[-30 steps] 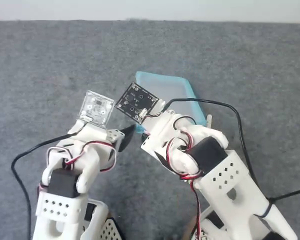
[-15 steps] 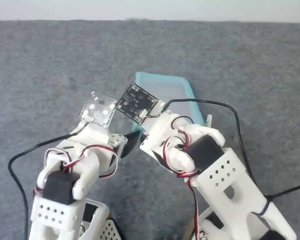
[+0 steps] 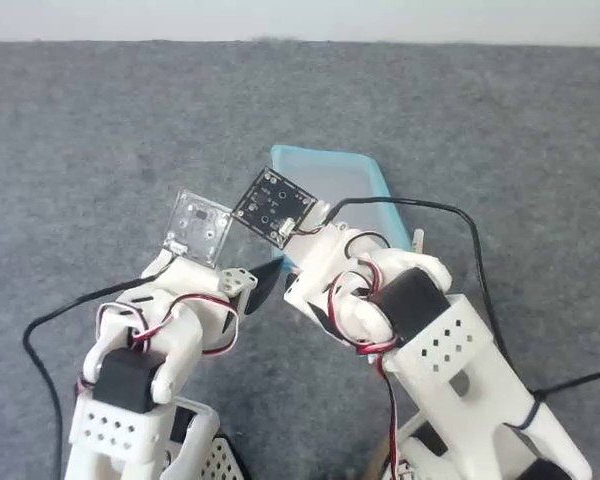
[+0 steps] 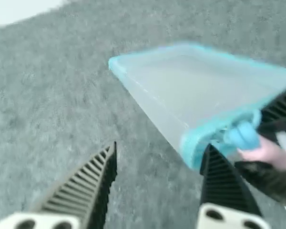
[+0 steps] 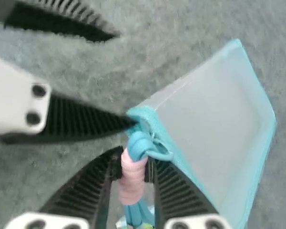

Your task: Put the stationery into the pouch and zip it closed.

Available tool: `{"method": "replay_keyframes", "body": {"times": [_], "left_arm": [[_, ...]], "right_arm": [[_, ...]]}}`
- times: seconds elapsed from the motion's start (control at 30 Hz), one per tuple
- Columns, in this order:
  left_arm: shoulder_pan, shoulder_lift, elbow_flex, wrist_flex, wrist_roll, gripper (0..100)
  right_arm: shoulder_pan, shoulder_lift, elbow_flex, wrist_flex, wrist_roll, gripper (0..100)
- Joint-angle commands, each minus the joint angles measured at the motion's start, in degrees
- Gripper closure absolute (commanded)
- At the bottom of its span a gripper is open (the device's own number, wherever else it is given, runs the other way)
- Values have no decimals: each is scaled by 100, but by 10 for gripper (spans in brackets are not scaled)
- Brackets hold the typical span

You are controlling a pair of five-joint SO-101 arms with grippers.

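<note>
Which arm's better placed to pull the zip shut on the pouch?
Right. The right hand is shut on the zip pull, while the left hand is open at the pouch corner, holding nothing.

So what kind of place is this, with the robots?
Probably a robot practice table, maybe in a lab or workshop. A grey felt-like cloth covers it, two white plastic robot arms sit side by side, and the right gripper pinches the pink-and-blue zip pull of a see-through blue-edged pouch.
</note>
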State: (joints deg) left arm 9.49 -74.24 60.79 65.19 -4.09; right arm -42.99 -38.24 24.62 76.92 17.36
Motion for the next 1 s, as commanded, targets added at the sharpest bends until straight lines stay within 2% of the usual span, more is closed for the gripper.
{"method": "replay_keyframes", "body": {"times": [0.0, 0.2, 0.5, 0.73, 0.97], "left_arm": [[26, -70, 84, -413, 44, 725], [70, -70, 330, -668, 53, 725], [501, -114, 303, -413, 70, 725], [-79, -70, 488, -888, 44, 726], [-114, -70, 831, -1371, 70, 727]], "right_arm": [[-40, -22, -422, 101, 44, 992], [-48, -31, -501, 101, 44, 992], [-13, 40, -607, 84, 44, 992], [-40, -22, -677, 277, 53, 992], [-57, -22, -1081, 760, 220, 992]]}}
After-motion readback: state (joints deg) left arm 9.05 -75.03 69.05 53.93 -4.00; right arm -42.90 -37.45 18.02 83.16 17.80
